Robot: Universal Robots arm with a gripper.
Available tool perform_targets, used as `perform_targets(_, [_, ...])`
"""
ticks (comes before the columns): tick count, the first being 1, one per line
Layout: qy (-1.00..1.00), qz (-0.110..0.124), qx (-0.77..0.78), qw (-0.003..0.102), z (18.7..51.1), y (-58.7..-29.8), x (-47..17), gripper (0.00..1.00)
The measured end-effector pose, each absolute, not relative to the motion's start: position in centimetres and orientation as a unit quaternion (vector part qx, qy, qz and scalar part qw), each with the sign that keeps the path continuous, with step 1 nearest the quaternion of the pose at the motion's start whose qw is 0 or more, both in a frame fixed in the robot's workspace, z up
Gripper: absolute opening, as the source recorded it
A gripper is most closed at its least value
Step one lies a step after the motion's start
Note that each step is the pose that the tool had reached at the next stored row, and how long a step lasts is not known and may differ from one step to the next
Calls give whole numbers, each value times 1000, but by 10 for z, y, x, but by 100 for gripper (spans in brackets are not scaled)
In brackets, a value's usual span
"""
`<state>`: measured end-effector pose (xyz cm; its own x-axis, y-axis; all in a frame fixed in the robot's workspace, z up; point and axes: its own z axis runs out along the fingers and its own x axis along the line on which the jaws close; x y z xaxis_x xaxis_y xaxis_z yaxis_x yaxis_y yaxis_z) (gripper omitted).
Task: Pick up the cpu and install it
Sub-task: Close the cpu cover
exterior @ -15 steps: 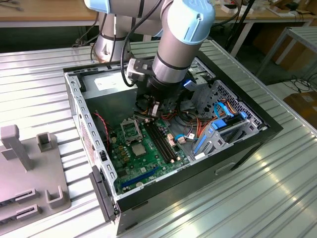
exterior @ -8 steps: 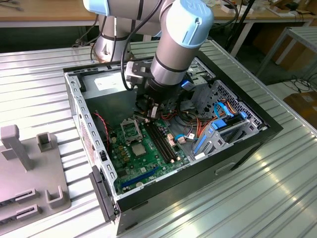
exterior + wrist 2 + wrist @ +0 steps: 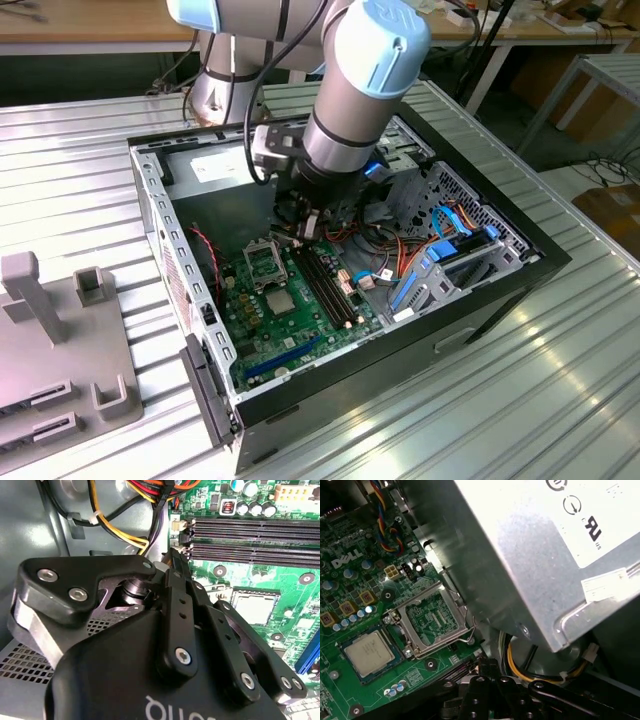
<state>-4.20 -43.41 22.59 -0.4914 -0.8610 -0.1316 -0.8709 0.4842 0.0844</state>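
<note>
The cpu is a square chip with a silver lid, lying flat in its socket on the green motherboard; it also shows in the second wrist view as cpu and in the exterior view as cpu. Beside it the socket's metal load plate lies flipped open. My gripper hangs inside the open computer case, above the board's far end near the load plate and the memory slots. It is apart from the cpu, shut with nothing in it. Its black linkages cover part of the board.
The silver power supply stands close beside the gripper. Black memory slots run along the board, and yellow, red and black cables hang nearby. A blue drive cage sits at the exterior view's right. A grey fixture stands outside the case.
</note>
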Motion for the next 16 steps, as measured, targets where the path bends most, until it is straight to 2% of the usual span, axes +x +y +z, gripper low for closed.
perform_targets(16, [859,85,-502,44,217,-435,-44,11])
